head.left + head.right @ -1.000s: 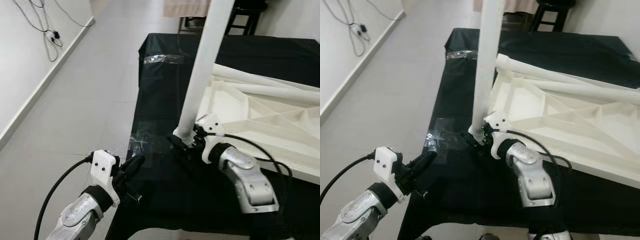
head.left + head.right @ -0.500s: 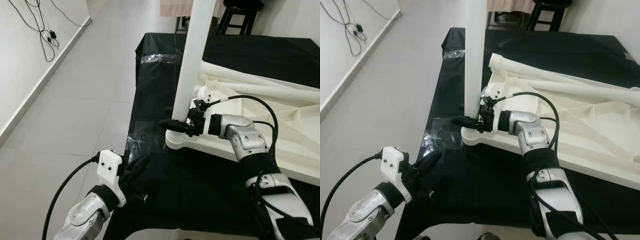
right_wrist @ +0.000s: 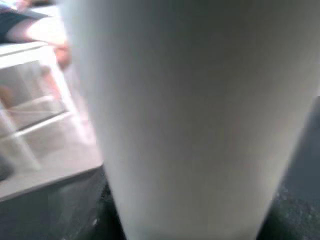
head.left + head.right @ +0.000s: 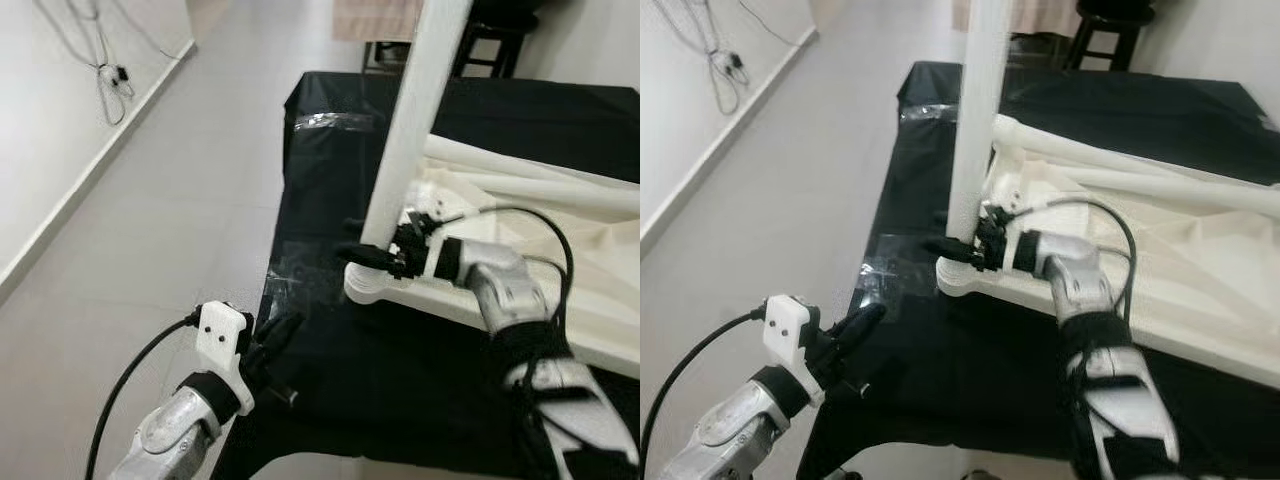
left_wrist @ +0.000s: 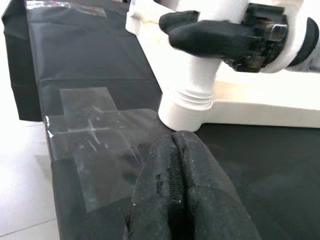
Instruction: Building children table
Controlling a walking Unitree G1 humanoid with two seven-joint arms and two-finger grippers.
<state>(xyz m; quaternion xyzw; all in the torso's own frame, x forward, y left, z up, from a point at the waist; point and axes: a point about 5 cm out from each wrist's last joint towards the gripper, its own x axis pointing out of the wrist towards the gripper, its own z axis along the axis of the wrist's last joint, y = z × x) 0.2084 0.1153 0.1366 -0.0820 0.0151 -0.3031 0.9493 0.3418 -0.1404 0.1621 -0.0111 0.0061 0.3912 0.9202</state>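
My left gripper [image 5: 175,200] is hovering with fingers pressed together, empty, over the black-draped surface [image 4: 330,190] beside glossy clear tape patches [image 5: 95,130]. My right gripper [image 4: 965,250] is clasping the white table leg [image 4: 410,120] just above its ribbed collar, where it is standing in the corner socket of the upturned tabletop [image 4: 1140,250]. Both are looking like stiff, smooth, light plastic, likely slippery; I am judging the low hold best.

black-covered table [image 4: 330,180] | clear tape patches [image 4: 328,120] | upturned white tabletop [image 4: 560,250] lying on it
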